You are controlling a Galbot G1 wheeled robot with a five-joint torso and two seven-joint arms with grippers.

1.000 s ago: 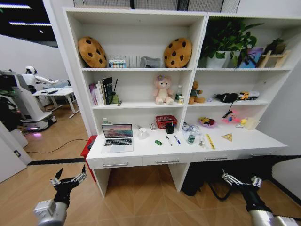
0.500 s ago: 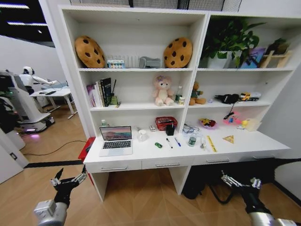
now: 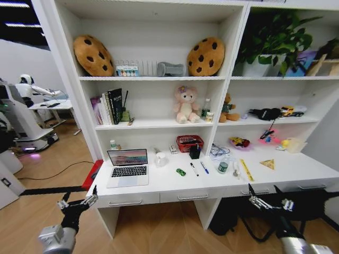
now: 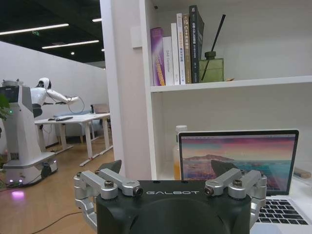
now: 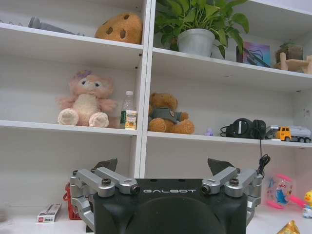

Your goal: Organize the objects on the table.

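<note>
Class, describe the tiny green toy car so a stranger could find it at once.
Start at the long white desk under the shelving. Right of the open silver laptop, before the black pen, sits the green toy car. It is the only small green lump there.

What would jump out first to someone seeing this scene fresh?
Probably the two cookie-shaped cushions on the top shelf, then the open silver laptop glowing at the left end of the white desk. Small clutter, pens, a green toy car and a yellow ruler, is strewn to its right, while the left gripper and right gripper hang open, low before the drawers.
</note>
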